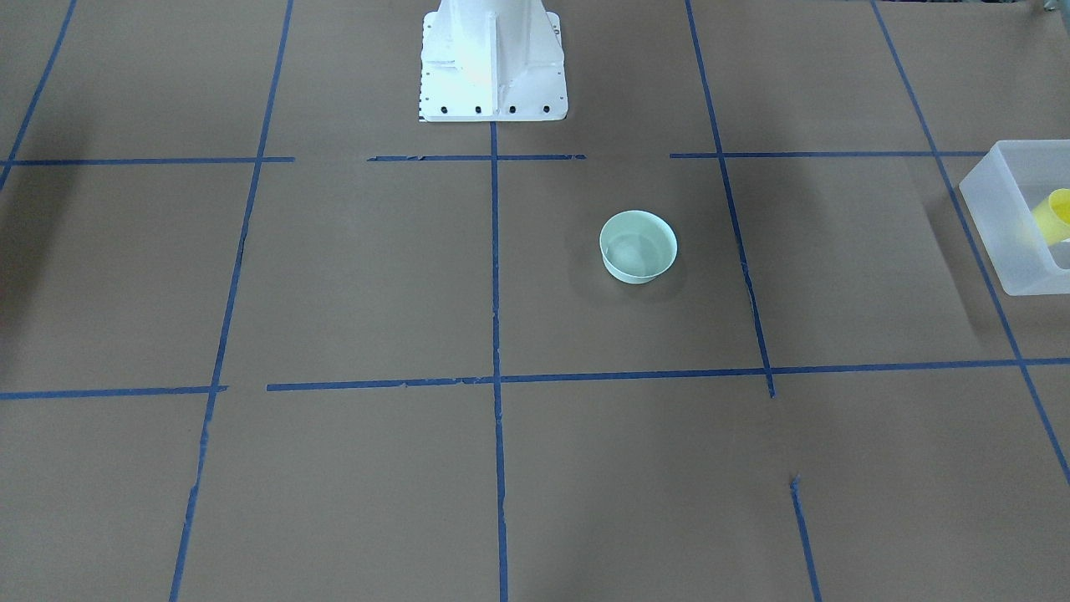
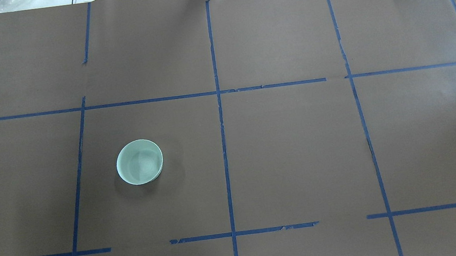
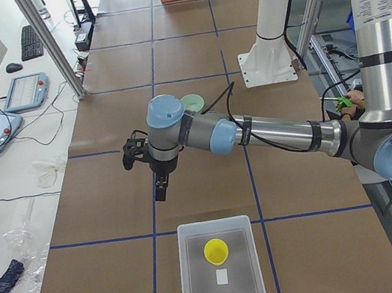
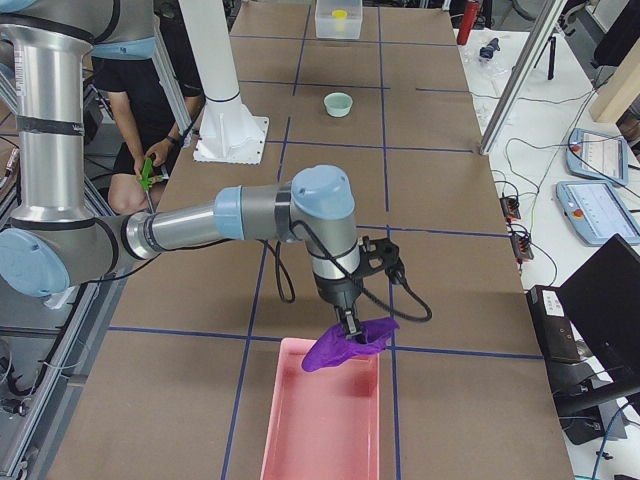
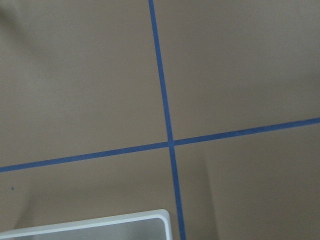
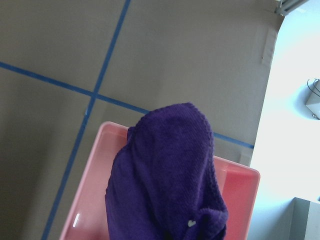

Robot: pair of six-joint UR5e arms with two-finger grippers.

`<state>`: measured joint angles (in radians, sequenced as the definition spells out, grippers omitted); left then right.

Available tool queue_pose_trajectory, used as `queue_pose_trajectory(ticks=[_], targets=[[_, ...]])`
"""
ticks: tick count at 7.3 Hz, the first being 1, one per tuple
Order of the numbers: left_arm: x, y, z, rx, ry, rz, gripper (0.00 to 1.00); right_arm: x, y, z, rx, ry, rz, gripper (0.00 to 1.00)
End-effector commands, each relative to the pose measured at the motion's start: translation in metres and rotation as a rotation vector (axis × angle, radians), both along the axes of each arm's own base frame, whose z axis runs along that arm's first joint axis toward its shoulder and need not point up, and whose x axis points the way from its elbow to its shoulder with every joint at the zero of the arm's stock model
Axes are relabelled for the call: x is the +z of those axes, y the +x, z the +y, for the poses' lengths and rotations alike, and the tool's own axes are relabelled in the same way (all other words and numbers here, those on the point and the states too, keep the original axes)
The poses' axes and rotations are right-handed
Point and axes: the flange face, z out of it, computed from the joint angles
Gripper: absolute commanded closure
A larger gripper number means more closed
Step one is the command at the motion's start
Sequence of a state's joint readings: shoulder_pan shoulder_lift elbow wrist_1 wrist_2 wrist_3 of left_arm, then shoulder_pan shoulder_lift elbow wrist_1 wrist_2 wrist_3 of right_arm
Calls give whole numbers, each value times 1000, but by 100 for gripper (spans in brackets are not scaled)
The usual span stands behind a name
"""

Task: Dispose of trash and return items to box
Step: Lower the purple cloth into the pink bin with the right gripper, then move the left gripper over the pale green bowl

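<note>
The small yellow cup (image 3: 215, 250) lies inside the frosted-white box (image 3: 222, 286) at the table's left end; it also shows in the front view (image 1: 1055, 216). My left gripper (image 3: 160, 192) hangs over the table just short of the box, with nothing seen in it; I cannot tell if it is open or shut. Its wrist view shows only a corner of the box (image 5: 100, 226). My right gripper (image 4: 350, 322) holds a purple cloth (image 6: 165, 180) hanging over the near end of a pink tray (image 6: 87, 192); the cloth hides only the fingertips.
A pale green bowl (image 2: 140, 162) stands upright on the brown paper on the robot's left half, also in the front view (image 1: 638, 247). The white robot base (image 1: 493, 67) is at the table's back middle. Blue tape lines cross the paper.
</note>
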<state>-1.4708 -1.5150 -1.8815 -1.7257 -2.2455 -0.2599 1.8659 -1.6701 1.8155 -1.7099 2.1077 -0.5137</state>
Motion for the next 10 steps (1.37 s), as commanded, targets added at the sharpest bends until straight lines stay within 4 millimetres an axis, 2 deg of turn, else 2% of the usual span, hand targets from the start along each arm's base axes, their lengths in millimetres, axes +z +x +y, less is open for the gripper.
queue_pose_trajectory(ticks=[1, 2, 4, 5, 6, 7, 9, 10], targets=[[-21, 50, -5, -3, -4, 66, 0, 54, 4, 17, -1, -13, -25, 14], [-28, 72, -4, -7, -11, 102, 0, 53, -2, 16, 24, -15, -88, 0], [-47, 131, 5, -9, -56, 194, 0, 41, -16, 10, 195, -102, -253, 0], [-64, 165, 11, -19, -93, 241, 0, 24, -38, -3, 197, -164, -297, 0], [-90, 199, 16, -22, -141, 284, 0, -14, -68, -15, 200, -182, -297, 0], [-114, 242, 20, -22, -184, 314, 0, -45, -106, -25, 187, -201, -299, 0], [-140, 310, 34, -73, -225, 316, 0, -79, -161, -47, 192, -253, -309, 0], [-145, 327, 42, -79, -254, 323, 0, -83, -180, -54, 172, -267, -306, 0]])
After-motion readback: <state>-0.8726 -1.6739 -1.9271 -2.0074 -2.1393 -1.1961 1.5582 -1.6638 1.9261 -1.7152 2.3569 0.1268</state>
